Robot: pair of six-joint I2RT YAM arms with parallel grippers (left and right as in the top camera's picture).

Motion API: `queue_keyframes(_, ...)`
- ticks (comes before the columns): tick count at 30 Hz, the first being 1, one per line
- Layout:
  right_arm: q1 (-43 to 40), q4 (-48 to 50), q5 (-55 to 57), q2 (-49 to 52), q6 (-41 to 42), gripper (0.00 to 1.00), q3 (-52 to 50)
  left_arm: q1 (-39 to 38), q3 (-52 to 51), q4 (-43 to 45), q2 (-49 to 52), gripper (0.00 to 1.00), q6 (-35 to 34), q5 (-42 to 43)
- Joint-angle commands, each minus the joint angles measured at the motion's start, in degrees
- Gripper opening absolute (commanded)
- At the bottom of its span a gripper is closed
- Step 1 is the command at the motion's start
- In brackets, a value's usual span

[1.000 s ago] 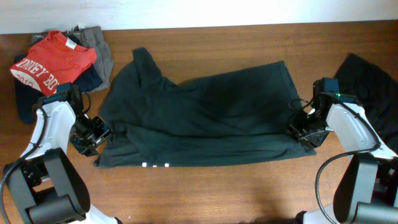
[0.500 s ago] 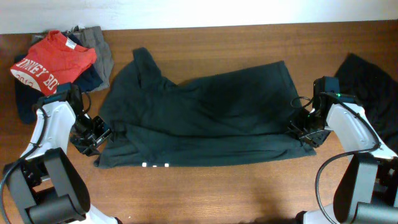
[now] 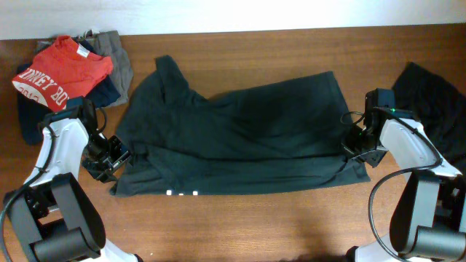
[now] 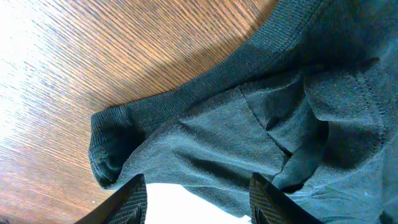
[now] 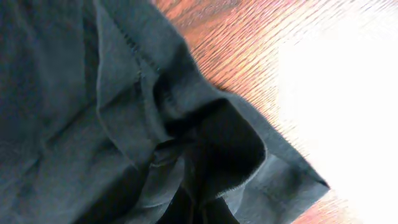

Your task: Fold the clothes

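At right edge | right hand (image 3: 350, 153) clamped on T-shirt (image 3: 240, 138) | left hand (image 3: 115, 161) apart, beside left edge

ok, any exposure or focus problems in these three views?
Overhead: even light, no glare, black T-shirt reads as a flat dark mass. Left wrist: table washes out top left, a blown white patch sits between the fingers, the knit is sharp. Right wrist: right side clips to white, folds at the bottom sink into black.
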Motion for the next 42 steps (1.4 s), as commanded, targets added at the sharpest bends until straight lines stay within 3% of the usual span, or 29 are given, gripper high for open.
queue_keyframes(1,-0.8,0.8,3.1,0.2,0.5,0.04,2.3,0.2,1.0,0.1,-1.1,0.52,0.4,0.6)
queue_keyframes(9,-2.7,5.9,8.7,0.2,0.5,0.05,2.3,0.2,1.0,0.1,-1.1,0.53,0.4,0.6)
queue_keyframes(10,-2.7,6.2,8.7,0.2,0.5,0.11,2.3,0.2,1.0,0.1,-1.1,0.53,0.4,0.6)
queue_keyframes(12,-2.7,6.6,8.7,0.2,0.5,0.36,2.3,0.2,1.0,0.1,-1.1,0.53,0.4,0.6)
queue_keyframes(13,-2.7,6.9,8.7,0.2,0.5,0.41,2.3,0.2,1.0,0.2,-1.1,0.53,0.4,0.6)
queue_keyframes(14,-2.7,7.3,8.7,0.2,0.4,0.61,2.3,0.2,1.0,0.2,-1.1,0.53,0.4,0.6)
queue_keyframes(15,-2.7,7.6,8.7,0.2,0.2,0.72,2.3,0.2,1.0,0.2,-1.1,0.53,0.4,0.6)
queue_keyframes(17,-2.7,7.9,8.7,0.1,-0.7,0.78,2.4,0.2,1.0,0.2,-1.1,0.53,0.4,0.6)
queue_keyframes(22,-2.6,-2.4,3.1,-1.5,-1.3,0.78,9.0,0.2,1.0,0.1,-1.1,0.53,1.2,0.6)
queue_keyframes(26,-2.1,-12.1,-7.5,-2.2,-1.2,0.79,12.4,0.2,1.0,0.4,-1.1,0.53,1.2,0.6)
queue_keyframes(30,0.5,-10.3,-7.9,-1.4,-0.1,0.79,9.4,0.2,1.0,0.6,-1.1,0.53,1.2,0.7)
queue_keyframes(35,2.4,-4.3,-7.7,0.8,7.0,0.75,4.5,0.2,1.0,0.5,-1.1,0.53,1.2,0.7)
queue_keyframes(42,2.4,-2.4,-7.7,3.7,8.0,0.74,3.4,0.2,1.0,0.5,-1.1,0.53,1.2,0.6)
